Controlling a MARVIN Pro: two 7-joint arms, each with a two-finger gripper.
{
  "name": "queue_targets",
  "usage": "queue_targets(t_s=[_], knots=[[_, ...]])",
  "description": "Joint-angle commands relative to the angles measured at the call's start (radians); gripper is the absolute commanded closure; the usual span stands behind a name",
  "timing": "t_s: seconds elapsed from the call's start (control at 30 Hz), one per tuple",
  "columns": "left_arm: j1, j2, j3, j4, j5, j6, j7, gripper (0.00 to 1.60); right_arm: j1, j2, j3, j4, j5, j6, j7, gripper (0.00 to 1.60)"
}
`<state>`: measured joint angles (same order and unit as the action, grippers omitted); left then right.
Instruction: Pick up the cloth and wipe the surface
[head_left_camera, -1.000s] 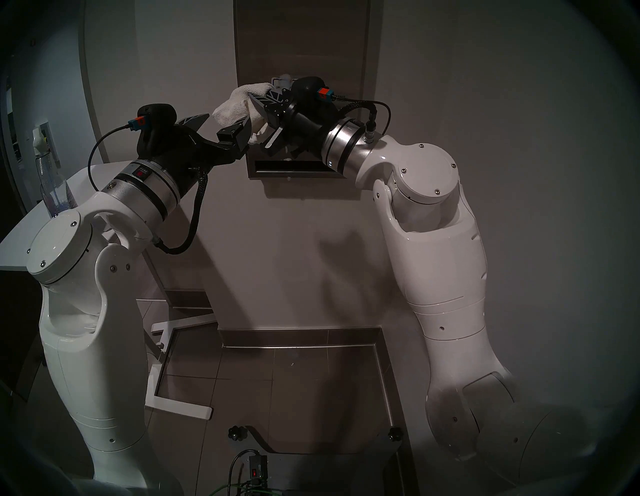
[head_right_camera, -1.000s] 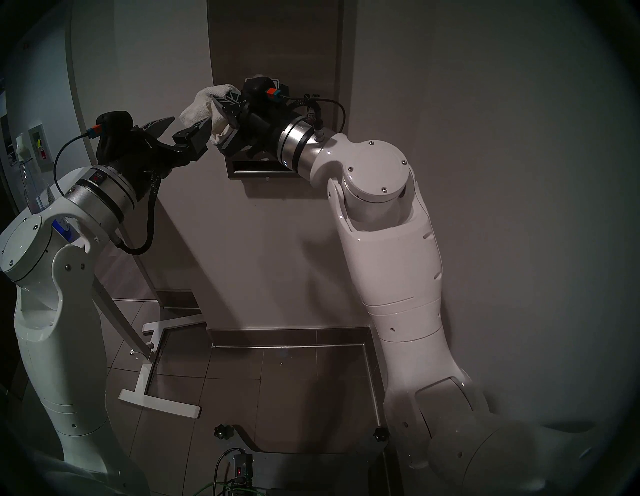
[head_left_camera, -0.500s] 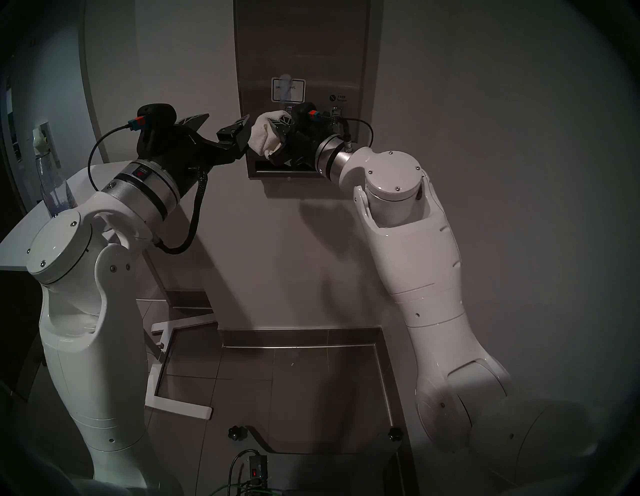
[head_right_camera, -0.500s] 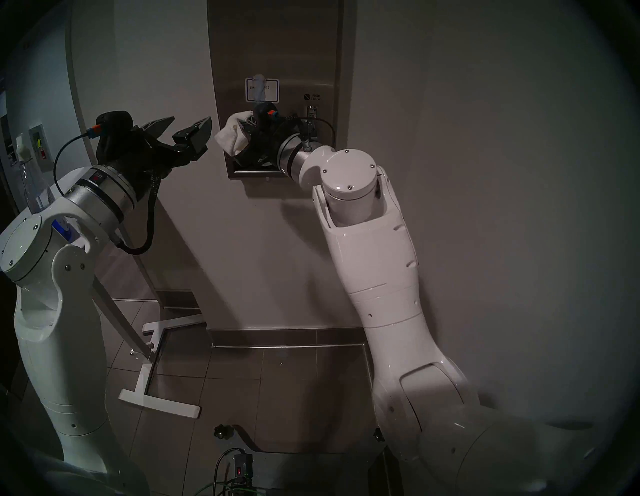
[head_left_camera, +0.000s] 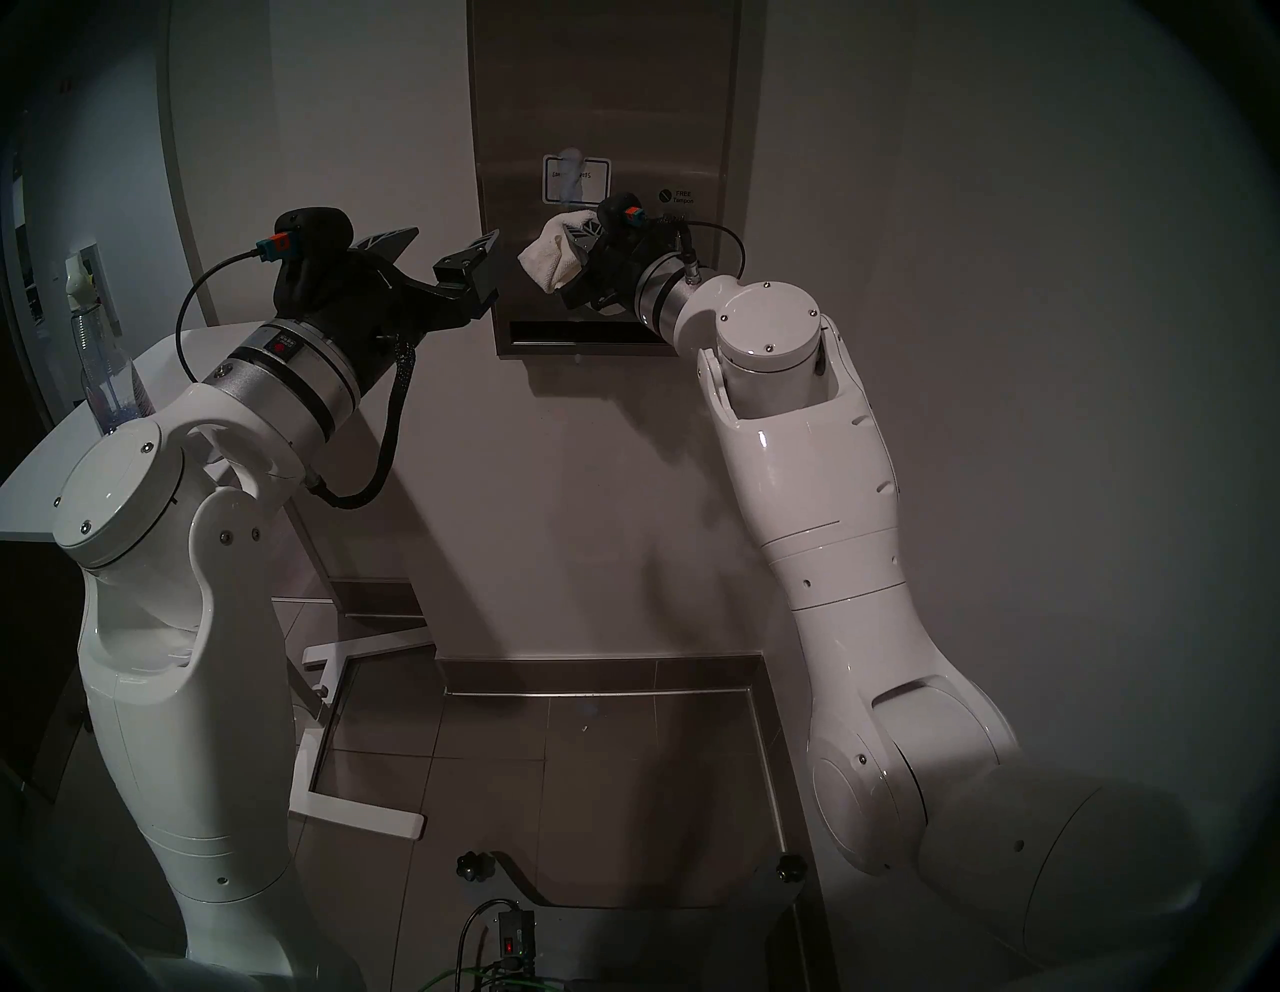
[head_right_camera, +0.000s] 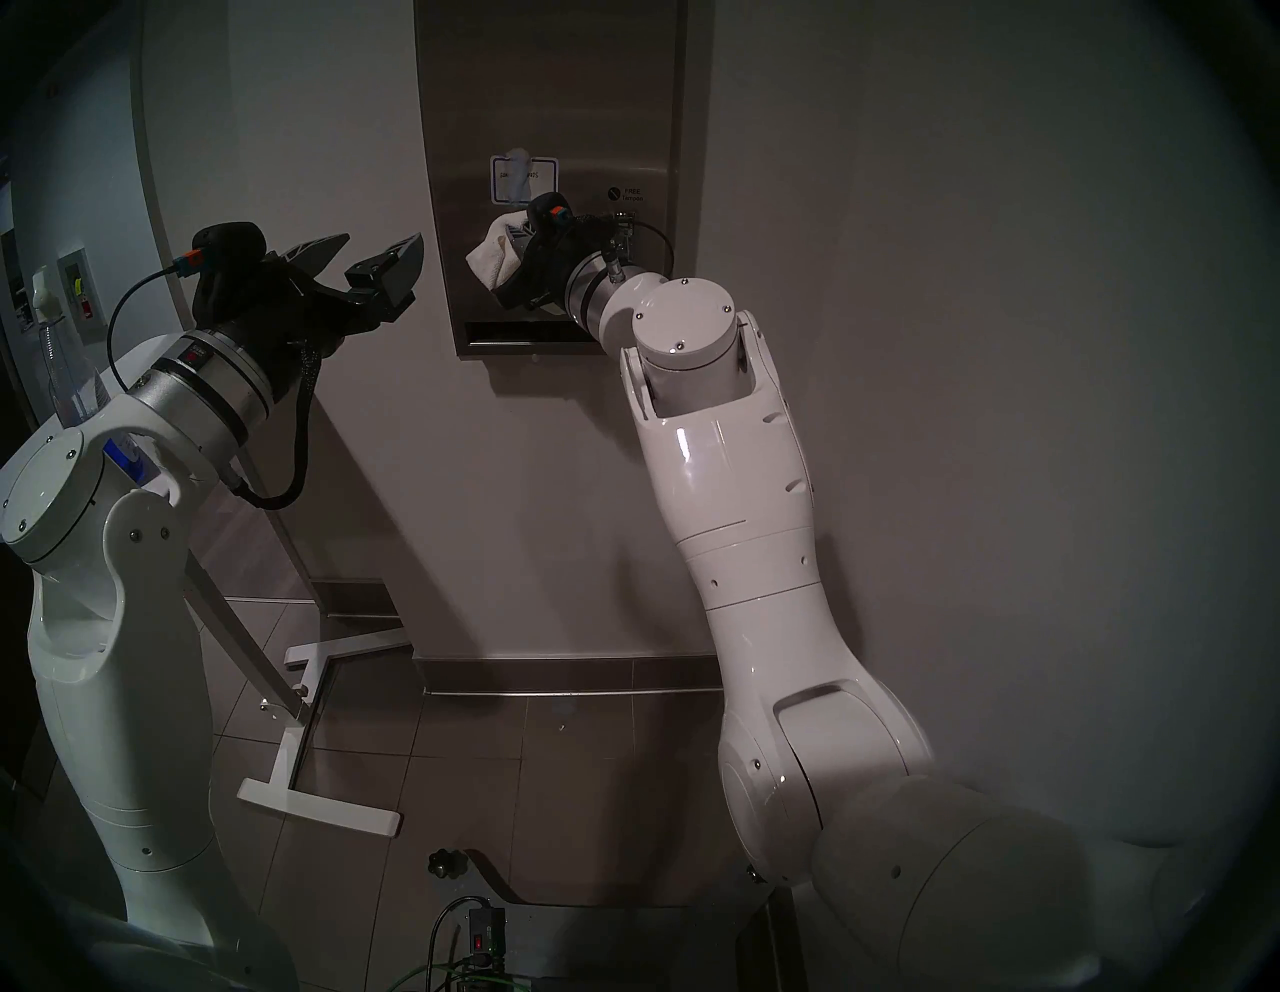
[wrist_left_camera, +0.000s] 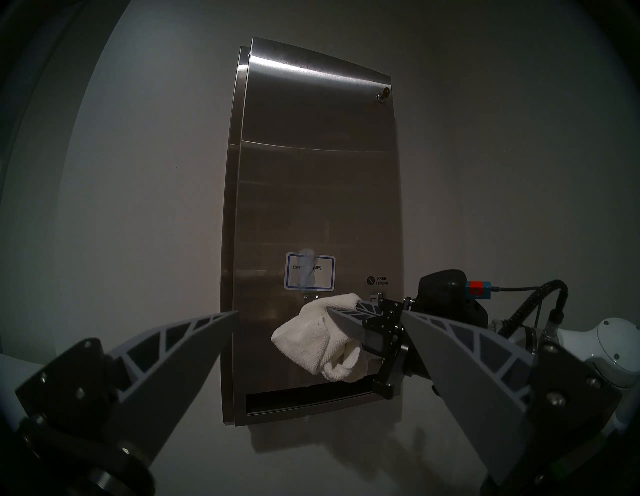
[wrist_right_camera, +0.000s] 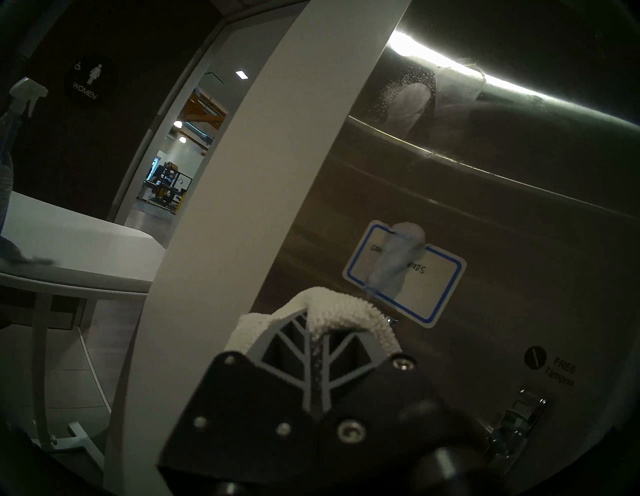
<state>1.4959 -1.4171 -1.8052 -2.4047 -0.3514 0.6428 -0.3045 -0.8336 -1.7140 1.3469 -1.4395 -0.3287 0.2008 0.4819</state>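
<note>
The cloth (head_left_camera: 550, 253), a bunched off-white waffle towel, is clamped in my right gripper (head_left_camera: 571, 258), which is shut on it. The right gripper holds it in front of the surface (head_left_camera: 609, 104), the tall steel dispenser front. In the left wrist view the cloth (wrist_left_camera: 311, 343) hangs just below the blue-bordered label (wrist_left_camera: 310, 272), which has a whitish smear, and above the dark slot (wrist_left_camera: 304, 401). I cannot tell whether it touches the steel. My left gripper (head_left_camera: 457, 235) stands open and empty, left of the dispenser, pointing at it.
A white table (head_left_camera: 41, 485) with a spray bottle (head_left_camera: 104, 367) stands at my left, its white foot (head_left_camera: 360, 810) on the tiled floor. A plain grey wall surrounds the dispenser. A lever (wrist_right_camera: 519, 412) sits below the "FREE Tampon" mark.
My right arm has carried the cloth away from the left gripper's fingers, rightward and in toward the dispenser, and slightly down. The left arm has stayed still and open.
</note>
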Motion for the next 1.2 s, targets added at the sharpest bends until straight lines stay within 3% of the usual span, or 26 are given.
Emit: queue_targets(t_s=[0.0, 0.53, 1.17], knots=[[-0.019, 0.000, 0.000, -0.022, -0.003, -0.009, -0.001, 0.00, 0.107, -0.048, 0.022, 0.032, -0.044, -0.032, -0.035, 1.60], [-0.018, 0.003, 0.000, -0.021, -0.006, -0.009, 0.001, 0.00, 0.225, -0.091, 0.047, 0.198, -0.107, -0.060, -0.059, 1.60], [-0.015, 0.007, 0.000, -0.020, -0.009, -0.008, 0.003, 0.00, 0.319, -0.124, 0.100, 0.221, -0.150, -0.072, -0.073, 1.60]])
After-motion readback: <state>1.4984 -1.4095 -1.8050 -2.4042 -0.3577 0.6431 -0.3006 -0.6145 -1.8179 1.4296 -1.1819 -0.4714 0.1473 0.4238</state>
